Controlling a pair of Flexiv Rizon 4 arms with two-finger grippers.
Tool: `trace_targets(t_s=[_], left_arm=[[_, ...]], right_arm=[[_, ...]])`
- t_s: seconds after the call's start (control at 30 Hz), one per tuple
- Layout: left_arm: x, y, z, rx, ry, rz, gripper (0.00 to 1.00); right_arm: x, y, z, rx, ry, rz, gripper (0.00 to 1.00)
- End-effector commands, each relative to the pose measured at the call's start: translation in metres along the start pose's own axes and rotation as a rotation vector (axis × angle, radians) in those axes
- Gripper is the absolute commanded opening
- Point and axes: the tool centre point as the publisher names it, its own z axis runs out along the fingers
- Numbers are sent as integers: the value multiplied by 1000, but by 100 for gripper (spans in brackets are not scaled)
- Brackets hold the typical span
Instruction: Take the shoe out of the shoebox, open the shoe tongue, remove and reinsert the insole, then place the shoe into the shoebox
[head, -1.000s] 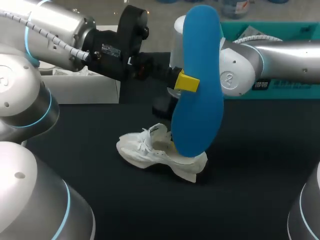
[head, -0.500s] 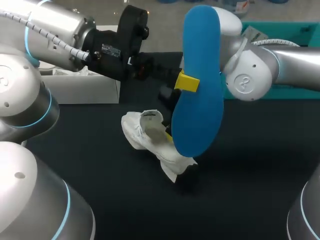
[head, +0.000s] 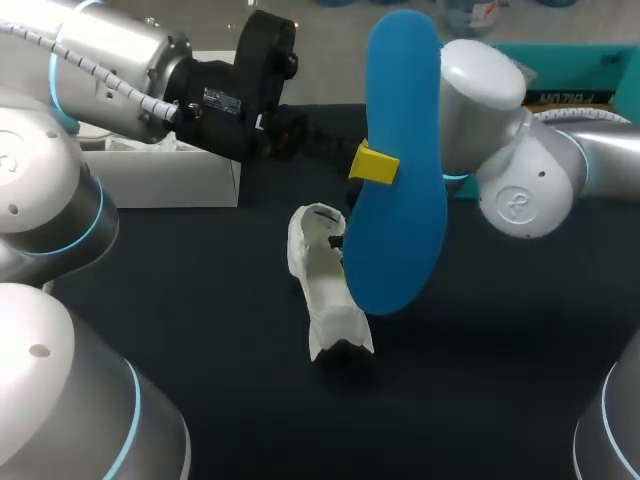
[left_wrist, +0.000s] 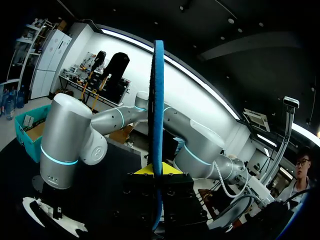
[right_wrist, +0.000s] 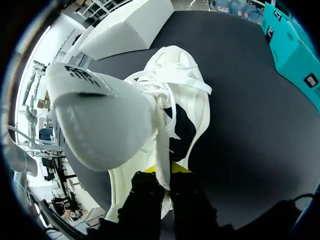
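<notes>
A blue insole (head: 402, 150) stands upright above the table, with my left gripper (head: 375, 163) shut on its edge. In the left wrist view the insole (left_wrist: 158, 100) shows edge-on between the yellow tips of the left gripper (left_wrist: 159, 170). Under and just left of the insole, the white shoe (head: 325, 290) is tilted up off the black table (head: 200, 330). My right arm (head: 520, 190) reaches behind the insole, which hides its gripper in the head view. In the right wrist view the right gripper (right_wrist: 160, 169) is shut on the side wall of the shoe (right_wrist: 175, 85) at its opening. The white shoebox (head: 170, 175) stands at the back left.
A teal box (head: 600, 60) stands at the back right, also seen as the teal box (right_wrist: 295, 45) beyond the shoe. The shoebox (right_wrist: 135, 25) lies ahead of the right gripper. Black table surface lies around the shoe.
My right arm has swung to the right and turned the shoe from lying crosswise to pointing front to back, lifted at one end. The left arm and the insole have not moved.
</notes>
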Motion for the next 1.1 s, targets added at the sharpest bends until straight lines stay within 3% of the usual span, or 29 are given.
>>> trace_targets(t_s=[0.03,0.2,0.57,0.73,0.9,1.1], left_arm=[[0,1,1,1,-2,0,0],[0,1,1,1,-2,0,0],[0,1,1,1,-2,0,0],[0,1,1,1,-2,0,0],[0,1,1,1,-2,0,0],[0,1,1,1,-2,0,0]], right_arm=[[-11,-9,9,-220,81,280,0],[-16,-1,12,-227,94,251,0],[-17,15,8,-92,84,74,0],[-19,13,8,-67,81,66,0],[-28,7,20,1,99,55,0],[-38,5,35,7,143,95,0]])
